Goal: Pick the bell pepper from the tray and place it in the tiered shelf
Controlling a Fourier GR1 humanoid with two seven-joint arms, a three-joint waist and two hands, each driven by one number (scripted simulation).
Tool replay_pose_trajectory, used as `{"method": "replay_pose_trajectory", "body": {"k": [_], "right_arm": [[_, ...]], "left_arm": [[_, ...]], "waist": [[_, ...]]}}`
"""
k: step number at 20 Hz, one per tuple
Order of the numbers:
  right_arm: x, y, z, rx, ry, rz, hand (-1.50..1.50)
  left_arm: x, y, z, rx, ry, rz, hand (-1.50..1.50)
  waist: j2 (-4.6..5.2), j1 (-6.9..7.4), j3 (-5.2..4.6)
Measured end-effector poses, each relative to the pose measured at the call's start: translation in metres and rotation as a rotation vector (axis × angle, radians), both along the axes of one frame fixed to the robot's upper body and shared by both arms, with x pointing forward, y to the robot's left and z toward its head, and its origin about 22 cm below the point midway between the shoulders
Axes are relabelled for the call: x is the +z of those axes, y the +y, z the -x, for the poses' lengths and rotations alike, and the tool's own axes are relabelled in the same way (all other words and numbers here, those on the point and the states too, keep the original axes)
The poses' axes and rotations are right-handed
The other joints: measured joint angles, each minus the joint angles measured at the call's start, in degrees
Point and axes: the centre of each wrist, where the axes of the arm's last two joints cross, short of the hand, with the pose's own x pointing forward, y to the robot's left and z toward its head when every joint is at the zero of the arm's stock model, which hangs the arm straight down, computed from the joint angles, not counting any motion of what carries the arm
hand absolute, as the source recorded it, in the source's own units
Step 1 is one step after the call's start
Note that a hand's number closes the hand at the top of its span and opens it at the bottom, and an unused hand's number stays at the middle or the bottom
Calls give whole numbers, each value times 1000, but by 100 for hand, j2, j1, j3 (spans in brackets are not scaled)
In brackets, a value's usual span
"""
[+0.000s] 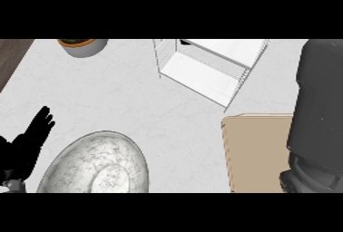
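My left hand [30,136] rests at the left edge, fingers straight and relaxed, holding nothing. Beside it lies a marbled plate [100,165]; farther up stands the white tiered shelf [208,68]. At right sits the tan tray [258,152], largely covered by my right forearm [320,113]. I cannot see the bell pepper or the right hand, so its look and that hand's state I cannot tell. I judge a pepper light, stiff-skinned and slick; I would wrap its body.

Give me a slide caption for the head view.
Left hand rests open beside marbled plate; right forearm covers tan tray; white shelf beyond.
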Motion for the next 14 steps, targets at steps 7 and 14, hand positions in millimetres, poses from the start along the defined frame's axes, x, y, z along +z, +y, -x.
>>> {"method": "replay_pose_trajectory", "body": {"k": [7, 14], "right_arm": [[28, -45, 73, -72, -112, -11, -150], [19, -80, 125, -74, -143, 7, -150]], "left_arm": [[-2, 11, 6, 37, 15, -1, 0], [-5, 17, 18, 67, 37, 1, 0]], "waist": [[-73, -190, -1], [-181, -412, 4]]}}
